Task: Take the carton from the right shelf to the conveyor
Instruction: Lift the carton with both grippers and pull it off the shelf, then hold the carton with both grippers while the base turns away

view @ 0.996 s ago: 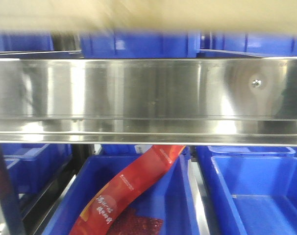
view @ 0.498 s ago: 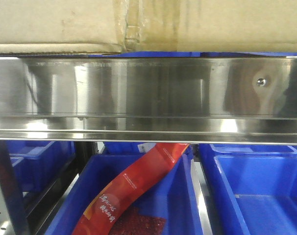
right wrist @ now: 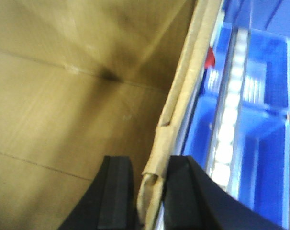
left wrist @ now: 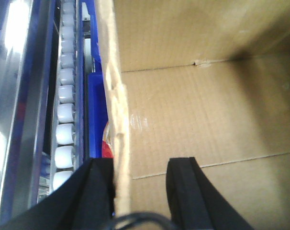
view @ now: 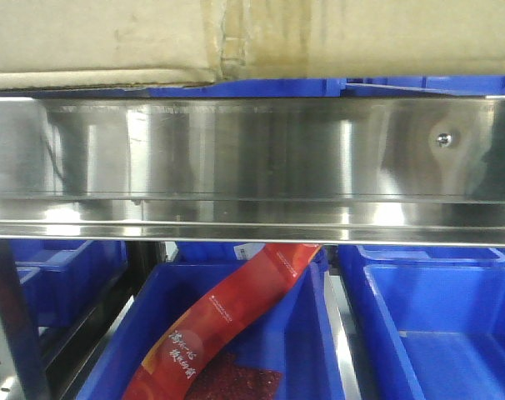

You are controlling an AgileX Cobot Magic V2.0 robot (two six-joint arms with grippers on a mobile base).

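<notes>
Rising above the right shelf (view: 252, 167) rail, the carton (view: 111, 37) is hanging light but floppy, left gripper (left wrist: 140, 165) and right gripper (right wrist: 149, 165) each pinching a thin side wall.

The carton (view: 111, 37) fills the space above the shelf rail (view: 252, 158) — only a thin slit between them, blue bins (view: 261, 87) behind. Inside the carton lies open room; a roller track (left wrist: 64, 115) crowds its left wall, more bins its right.
</notes>
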